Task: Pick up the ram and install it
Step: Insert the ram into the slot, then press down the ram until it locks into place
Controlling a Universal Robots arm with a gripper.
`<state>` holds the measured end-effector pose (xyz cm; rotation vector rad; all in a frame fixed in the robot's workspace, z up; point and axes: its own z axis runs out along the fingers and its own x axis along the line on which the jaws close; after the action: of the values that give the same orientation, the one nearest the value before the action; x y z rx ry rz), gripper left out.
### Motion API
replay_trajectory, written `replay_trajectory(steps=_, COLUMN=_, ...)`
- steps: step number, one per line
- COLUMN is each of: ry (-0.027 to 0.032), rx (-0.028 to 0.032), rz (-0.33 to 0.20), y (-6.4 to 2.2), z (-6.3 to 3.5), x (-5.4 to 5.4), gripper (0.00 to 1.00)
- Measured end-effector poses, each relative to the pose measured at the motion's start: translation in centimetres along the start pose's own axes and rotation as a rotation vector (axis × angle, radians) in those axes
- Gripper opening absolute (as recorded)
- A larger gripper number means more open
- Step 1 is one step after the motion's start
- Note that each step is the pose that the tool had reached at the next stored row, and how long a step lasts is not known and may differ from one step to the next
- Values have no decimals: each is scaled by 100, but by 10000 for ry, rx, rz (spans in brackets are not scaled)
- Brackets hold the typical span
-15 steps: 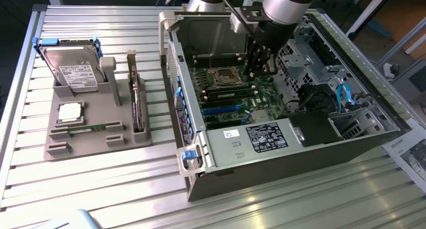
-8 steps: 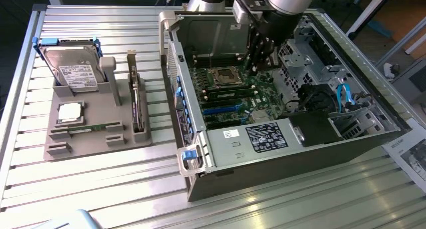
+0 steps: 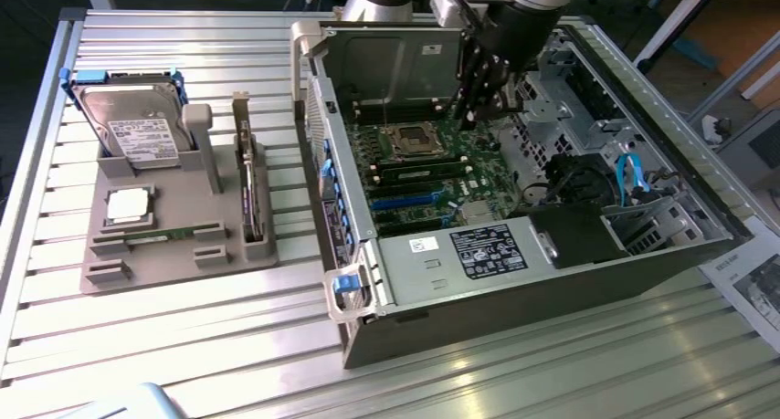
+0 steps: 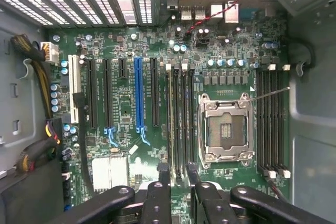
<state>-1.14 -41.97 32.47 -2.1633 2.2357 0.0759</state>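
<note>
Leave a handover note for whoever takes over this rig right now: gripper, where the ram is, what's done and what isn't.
Gripper: open, holding nothing, hanging inside the computer case above the motherboard. In the wrist view its fingers sit over the memory slots beside the empty processor socket.
Ram stick: standing on its long edge in the front of the gray fixture, on the exterior view's left, away from the gripper.
Done: nothing I can confirm. Another stick is already seated in a memory slot.
Left: the stick in the fixture is not yet picked up or installed.
</note>
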Motion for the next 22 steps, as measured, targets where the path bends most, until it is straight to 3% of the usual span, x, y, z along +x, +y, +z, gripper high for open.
replay_trajectory(steps=6, ry=12, rx=1, rz=0, y=2, z=-110, x=-6, gripper=25)
replay_trajectory(steps=19, ry=14, rx=0, rz=0, y=2, z=-110, x=-6, gripper=25)
replay_trajectory(steps=20, ry=13, rx=0, rz=0, y=2, z=-110, x=-6, gripper=24)
replay_trajectory(steps=22, ry=13, rx=1, rz=0, y=2, z=-110, x=-6, gripper=11)
